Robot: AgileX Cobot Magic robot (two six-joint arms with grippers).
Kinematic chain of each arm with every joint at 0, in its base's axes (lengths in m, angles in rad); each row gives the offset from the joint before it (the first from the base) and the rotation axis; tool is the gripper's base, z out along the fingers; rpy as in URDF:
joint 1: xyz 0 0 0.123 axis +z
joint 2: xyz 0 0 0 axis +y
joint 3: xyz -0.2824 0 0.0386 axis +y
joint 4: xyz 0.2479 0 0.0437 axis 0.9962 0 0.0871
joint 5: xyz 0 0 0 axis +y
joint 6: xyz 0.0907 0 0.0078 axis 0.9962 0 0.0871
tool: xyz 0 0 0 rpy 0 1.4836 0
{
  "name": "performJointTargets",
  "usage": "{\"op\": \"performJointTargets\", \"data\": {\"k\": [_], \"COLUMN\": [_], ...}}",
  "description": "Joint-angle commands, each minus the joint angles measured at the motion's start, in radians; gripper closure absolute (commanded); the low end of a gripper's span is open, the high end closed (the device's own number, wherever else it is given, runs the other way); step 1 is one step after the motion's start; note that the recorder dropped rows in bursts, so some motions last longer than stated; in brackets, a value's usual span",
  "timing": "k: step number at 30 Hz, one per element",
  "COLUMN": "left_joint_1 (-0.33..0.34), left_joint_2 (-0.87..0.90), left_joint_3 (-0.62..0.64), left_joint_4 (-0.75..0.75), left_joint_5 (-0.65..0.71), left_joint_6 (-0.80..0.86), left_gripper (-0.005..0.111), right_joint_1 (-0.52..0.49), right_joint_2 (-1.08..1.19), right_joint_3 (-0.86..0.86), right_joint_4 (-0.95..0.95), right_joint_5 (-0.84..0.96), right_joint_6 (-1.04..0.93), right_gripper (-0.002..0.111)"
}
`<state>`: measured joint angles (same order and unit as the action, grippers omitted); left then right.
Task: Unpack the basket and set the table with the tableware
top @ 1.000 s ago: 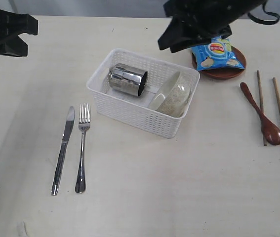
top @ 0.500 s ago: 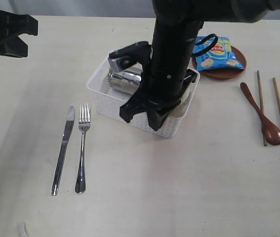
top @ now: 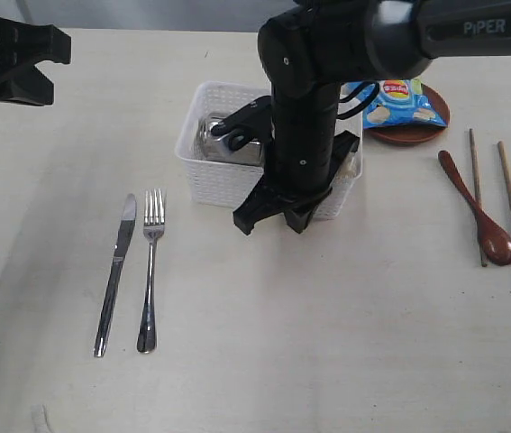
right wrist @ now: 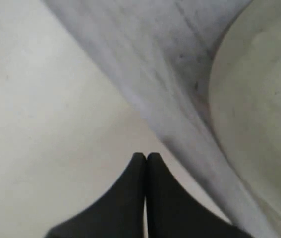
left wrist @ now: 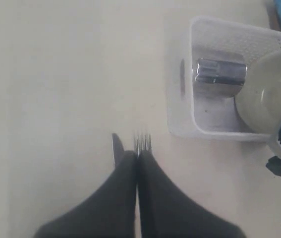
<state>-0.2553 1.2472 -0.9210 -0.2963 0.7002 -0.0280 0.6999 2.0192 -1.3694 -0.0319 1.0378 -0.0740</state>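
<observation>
White lattice plastic basket (top: 210,180), shiny steel cup (left wrist: 219,73) and round bowl (left wrist: 261,89) inside; right gripper (right wrist: 146,156) closed, empty, beside it

Arm poses as I saw them from the console. The right arm (top: 305,117) reached in from the far right across the middle of the scene, its last links standing nearly upright. The right gripper (right wrist: 146,166) pointed down, its two fingers (right wrist: 125,198) pressed flat together with nothing between them. The left arm (top: 7,59) hung high at the far left. The left gripper (left wrist: 137,161) was likewise closed and empty.
</observation>
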Motion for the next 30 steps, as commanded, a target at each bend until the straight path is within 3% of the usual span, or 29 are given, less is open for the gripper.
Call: {"op": "performJointTargets", "data": {"k": [1,6,15,20,23,27,30], "left_joint_1": [0.001,0.001,0.001,0.001,0.001,0.001,0.001], "left_joint_2": [-0.001,-0.001,-0.001,-0.001,-0.001,-0.001,-0.001], "left_joint_3": [0.007,0.007,0.007,0.007,0.007,0.007,0.007], "left_joint_4": [-0.003,-0.003,-0.003,-0.003,-0.003,-0.003,-0.003], "left_joint_5": [0.002,0.001,-0.005,-0.005,-0.001,-0.001,-0.001], "left_joint_6": [0.006,0.006,0.006,0.006,0.006,0.006,0.006], "left_gripper": [0.107,0.107,0.107,0.107,0.107,0.107,0.107], "right_joint_1": [0.000,-0.037,-0.055,-0.078,-0.125,-0.194,-0.227], "right_joint_2": [0.019,0.025,-0.032,-0.061,-0.045,0.010,0.063], "right_joint_3": [-0.044,-0.110,-0.191,-0.311,-0.409,-0.504,-0.530], "right_joint_4": [-0.070,-0.070,0.166,0.192,0.252,0.389,0.432], "right_joint_5": [-0.043,-0.021,0.051,0.084,0.111,0.118,0.123], "right_joint_6": [0.000,0.003,-0.057,0.016,0.057,0.074,0.087], "right_gripper": [0.109,0.109,0.108,0.108,0.094,0.067,0.062]}}
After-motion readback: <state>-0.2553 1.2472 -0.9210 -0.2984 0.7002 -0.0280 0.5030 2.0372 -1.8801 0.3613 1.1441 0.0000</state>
